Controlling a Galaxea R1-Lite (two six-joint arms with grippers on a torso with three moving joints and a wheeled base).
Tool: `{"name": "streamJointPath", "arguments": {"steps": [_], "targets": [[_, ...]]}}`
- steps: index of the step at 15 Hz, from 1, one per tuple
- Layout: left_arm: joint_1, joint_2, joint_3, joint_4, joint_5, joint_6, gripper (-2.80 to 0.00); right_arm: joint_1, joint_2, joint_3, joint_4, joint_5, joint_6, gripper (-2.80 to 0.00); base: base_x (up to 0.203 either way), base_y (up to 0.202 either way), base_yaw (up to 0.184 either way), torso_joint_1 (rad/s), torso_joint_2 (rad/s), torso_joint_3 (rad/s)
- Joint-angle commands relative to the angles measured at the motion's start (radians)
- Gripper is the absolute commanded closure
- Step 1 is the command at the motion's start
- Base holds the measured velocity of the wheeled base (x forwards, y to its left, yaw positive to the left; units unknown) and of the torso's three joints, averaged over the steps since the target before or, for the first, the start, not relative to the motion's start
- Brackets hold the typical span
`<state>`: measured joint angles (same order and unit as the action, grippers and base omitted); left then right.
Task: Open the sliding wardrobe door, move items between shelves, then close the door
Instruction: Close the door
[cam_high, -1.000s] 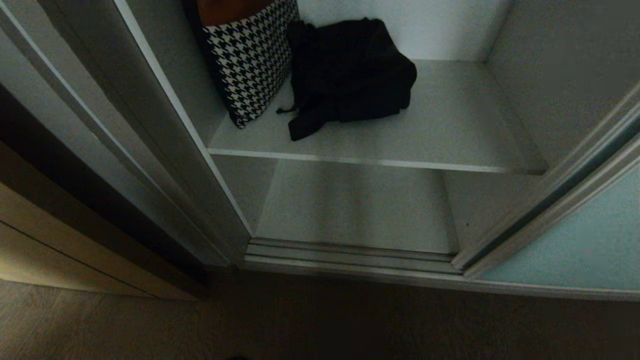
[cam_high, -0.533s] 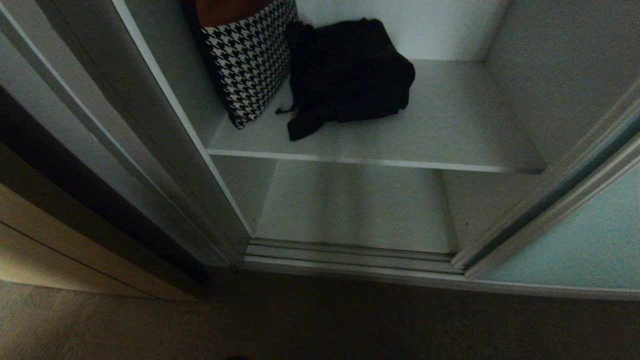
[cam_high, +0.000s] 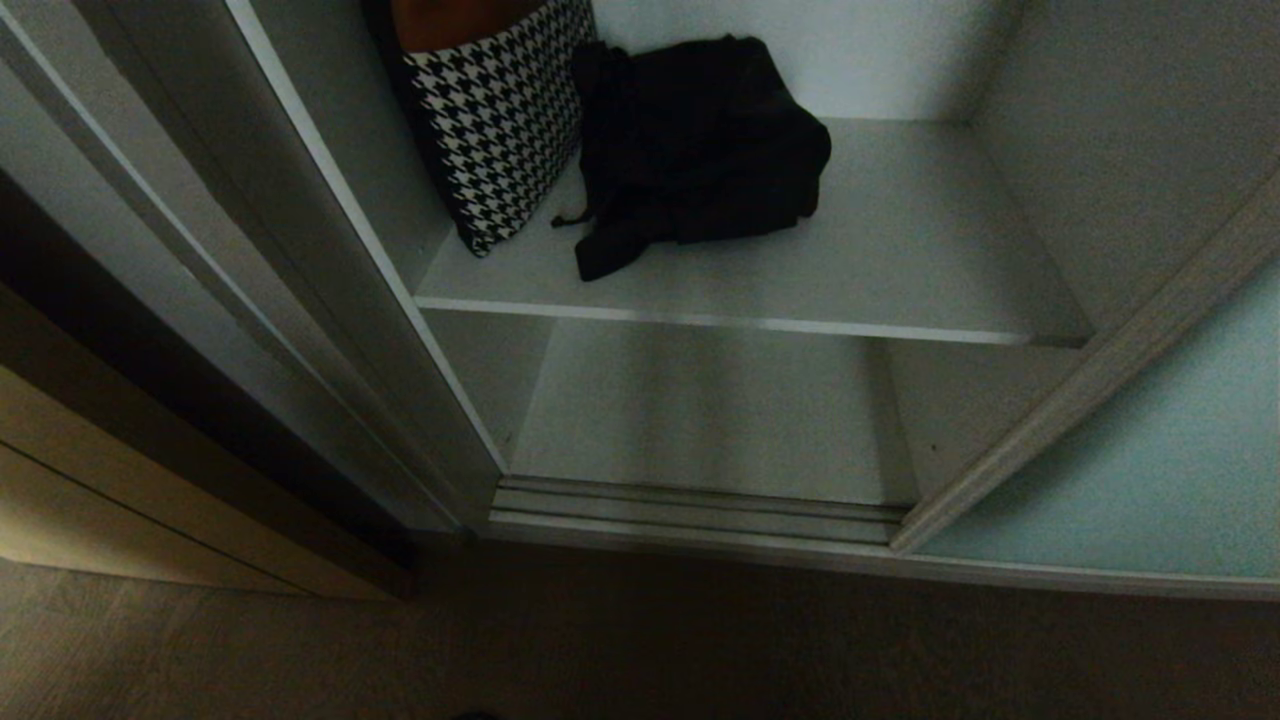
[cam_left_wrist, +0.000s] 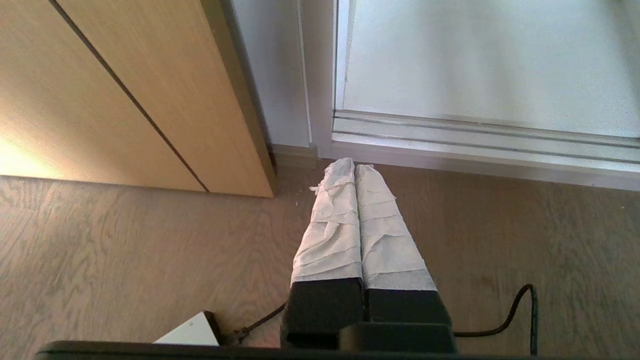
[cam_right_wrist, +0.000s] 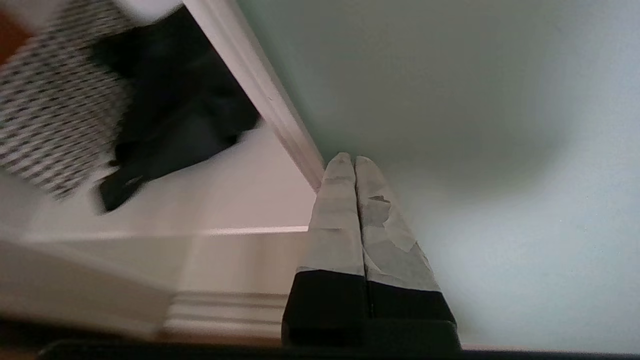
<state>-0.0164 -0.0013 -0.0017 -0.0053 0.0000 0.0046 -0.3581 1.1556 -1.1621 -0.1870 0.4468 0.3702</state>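
Frosted teal glass of the sliding wardrobe door (cam_right_wrist: 475, 150) fills the space just ahead of the right tool (cam_right_wrist: 355, 160), whose taped fingers are pressed together and empty, tips close against the door's silver frame edge; actual contact is hard to make out. Beyond that edge, the black fabric bundle (cam_high: 695, 150) lies on the upper shelf (cam_high: 900, 260) beside a houndstooth bag (cam_high: 495, 120), with the lower shelf (cam_high: 700, 410) bare beneath. I judge the door partly open, with only the rest of the closing left. The left tool (cam_left_wrist: 356, 167), fingers together, hangs low over the wood floor (cam_left_wrist: 125, 250) beside the door track. Neither arm shows in the head view, and the bag's top is cut off.
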Motion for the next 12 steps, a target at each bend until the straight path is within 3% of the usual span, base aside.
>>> {"name": "streamJointPath", "arguments": {"steps": [1, 7, 10, 12], "targets": [[0.0, 0.001, 0.0, -0.001, 0.0, 0.0, 0.0, 0.07, -0.039, 0.011, -0.007, 0.001, 0.001, 0.0, 0.0, 0.0, 0.0, 0.0, 0.0, 0.0], [0.0, 0.0, 0.0, -0.001, 0.0, 0.0, 0.0, 0.388, -0.176, 0.107, 0.007, 0.018, -0.097, 0.0, 0.0, 0.0, 0.0, 0.0, 0.0, 0.0], [0.0, 0.001, 0.0, -0.001, 0.0, 0.0, 0.0, 0.479, -0.267, 0.197, 0.008, 0.05, -0.135, 0.0, 0.0, 0.0, 0.0, 0.0, 0.0, 0.0], [0.0, 0.001, 0.0, -0.001, 0.0, 0.0, 0.0, 0.492, -0.335, 0.241, 0.009, 0.047, -0.14, 0.0, 0.0, 0.0, 0.0, 0.0, 0.0, 0.0]]}}
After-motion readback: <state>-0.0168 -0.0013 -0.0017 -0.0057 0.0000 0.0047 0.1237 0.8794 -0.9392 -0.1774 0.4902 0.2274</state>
